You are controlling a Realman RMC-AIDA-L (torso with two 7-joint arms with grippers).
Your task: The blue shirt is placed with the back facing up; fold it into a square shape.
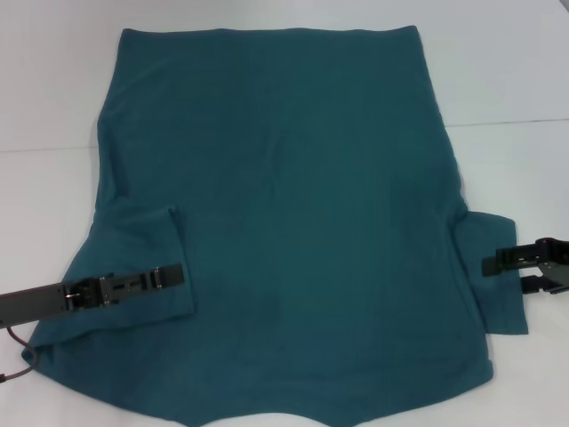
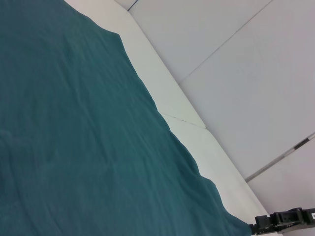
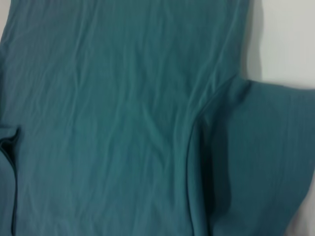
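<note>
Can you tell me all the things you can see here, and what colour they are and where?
blue shirt: one, dark teal-blue, spread flat across the table, plain side up; its left sleeve is folded in over the body, its right sleeve lies out flat.
table: one, white, under the shirt.
left gripper: one, black, over the folded left sleeve.
right gripper: one, black, at the outer edge of the right sleeve.

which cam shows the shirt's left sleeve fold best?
Head view: the left sleeve lies folded onto the blue shirt, with the left gripper over it. Right wrist view shows only a sliver of that fold at the frame edge. Left wrist view shows plain shirt body, with the right sleeve at the lower right.
</note>
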